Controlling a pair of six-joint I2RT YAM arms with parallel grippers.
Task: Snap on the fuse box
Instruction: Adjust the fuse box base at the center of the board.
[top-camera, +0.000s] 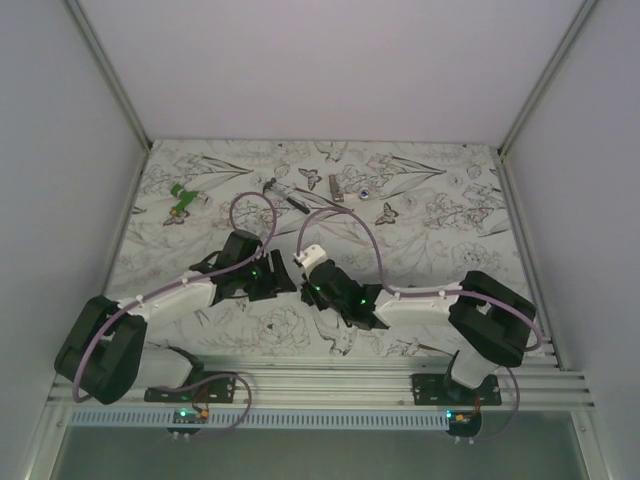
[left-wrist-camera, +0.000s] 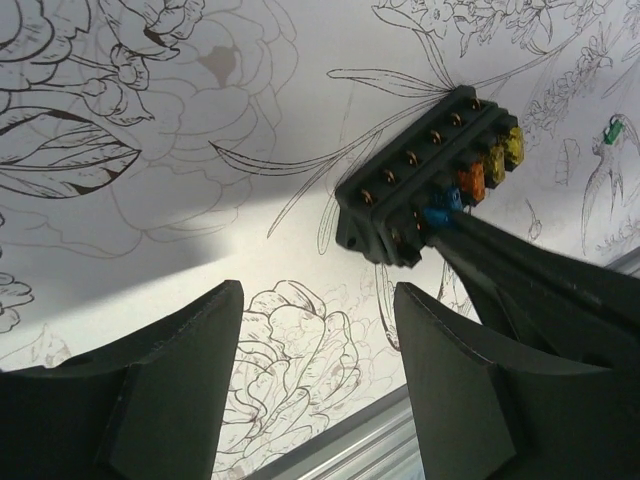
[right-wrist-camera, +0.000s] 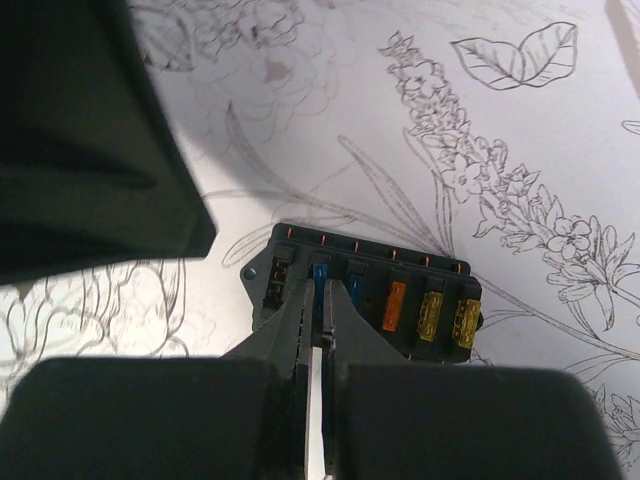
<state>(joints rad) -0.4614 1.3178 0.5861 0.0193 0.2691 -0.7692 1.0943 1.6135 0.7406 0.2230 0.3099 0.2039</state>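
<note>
Small flat black plastic fuse box (right-wrist-camera: 400, 268). Your right gripper (right-wrist-camera: 320, 300): fingers together, tips on a blue fuse (left-wrist-camera: 440, 214). Left gripper (left-wrist-camera: 316, 300): parted, empty. Likely step: seating; next, press straight down.

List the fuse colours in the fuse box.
The fuses are blue, orange and yellow; clearest in right wrist view.

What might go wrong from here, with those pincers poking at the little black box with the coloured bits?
1. The shut right gripper meets the fuse box near one end, by the blue fuses. An off-centre push may tip or slide the box.
2. The left gripper stands open beside the box without holding it, so nothing seems to steady it.
3. The tips might nudge a fuse loose.
</note>
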